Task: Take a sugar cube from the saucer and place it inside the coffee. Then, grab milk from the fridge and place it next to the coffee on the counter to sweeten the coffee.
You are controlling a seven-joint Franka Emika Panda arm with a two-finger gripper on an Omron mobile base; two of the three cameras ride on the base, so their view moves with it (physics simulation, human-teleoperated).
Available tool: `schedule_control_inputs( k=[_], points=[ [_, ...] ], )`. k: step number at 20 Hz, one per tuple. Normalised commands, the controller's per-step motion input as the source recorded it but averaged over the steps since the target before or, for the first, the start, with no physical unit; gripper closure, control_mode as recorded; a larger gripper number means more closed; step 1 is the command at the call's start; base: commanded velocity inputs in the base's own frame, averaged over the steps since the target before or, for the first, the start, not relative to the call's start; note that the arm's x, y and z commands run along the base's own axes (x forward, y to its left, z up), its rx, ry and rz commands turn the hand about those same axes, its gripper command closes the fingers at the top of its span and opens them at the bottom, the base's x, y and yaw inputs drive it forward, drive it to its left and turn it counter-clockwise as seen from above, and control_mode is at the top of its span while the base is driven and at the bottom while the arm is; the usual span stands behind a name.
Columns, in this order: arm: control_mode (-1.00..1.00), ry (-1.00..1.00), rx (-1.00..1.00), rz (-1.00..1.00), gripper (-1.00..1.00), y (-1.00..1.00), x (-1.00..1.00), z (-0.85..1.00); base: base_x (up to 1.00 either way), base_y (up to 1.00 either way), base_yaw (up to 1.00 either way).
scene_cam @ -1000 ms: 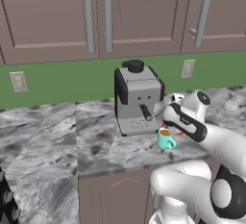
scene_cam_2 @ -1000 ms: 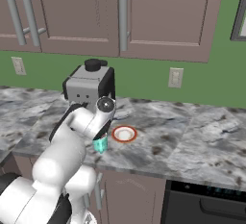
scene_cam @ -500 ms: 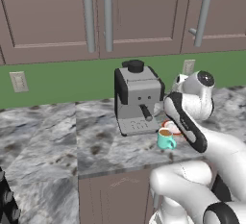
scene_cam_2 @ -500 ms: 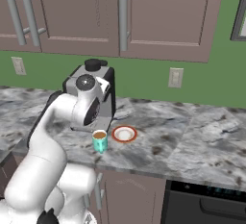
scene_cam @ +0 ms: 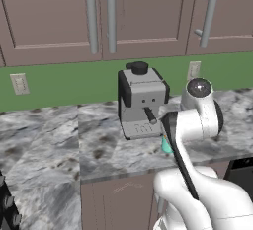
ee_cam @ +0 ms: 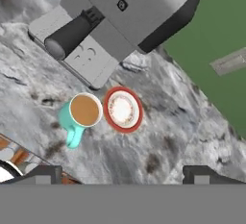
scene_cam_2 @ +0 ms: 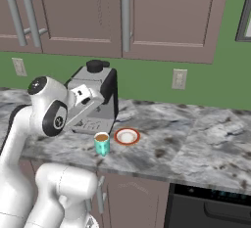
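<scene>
Upright, coffee (ee_cam: 85,111) handle points off the saucer (ee_cam: 123,110)

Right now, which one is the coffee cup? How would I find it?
Find the grey and black coffee machine on the marbled counter. Just in front of it stands a small teal mug with brown coffee inside. It sits beside a flat white saucer with an orange-red rim.

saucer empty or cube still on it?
Empty: the hand view shows the saucer bare, no sugar cube on it, beside the coffee.
</scene>
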Motion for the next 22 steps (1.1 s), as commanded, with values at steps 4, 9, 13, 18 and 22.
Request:
schedule_control_inputs(
  k=[4, 9, 13, 18, 22],
  points=[
    [-1.00, -0.06, 0.25, -0.40, -1.00, -0.02, -0.77, 0.54, 0.00, 0.00, 0.00],
    [-1.00, -0.12, 0.33, -0.23, -1.00, -0.10, -0.70, 0.36, 0.00, 0.00, 0.00],
    [-1.00, -0.22, 0.07, -0.15, -1.00, -0.11, -0.38, 0.02, 0.00, 0.00, 0.00],
    [-1.00, -0.08, 0.01, -0.05, -1.00, -0.04, -0.09, 0.00, 0.00, 0.00, 0.00],
    [1.00, 0.00, 0.00, 0.00, -1.00, 0.00, 0.00, 0.00, -0.34, -0.38, 0.02]
  ],
)
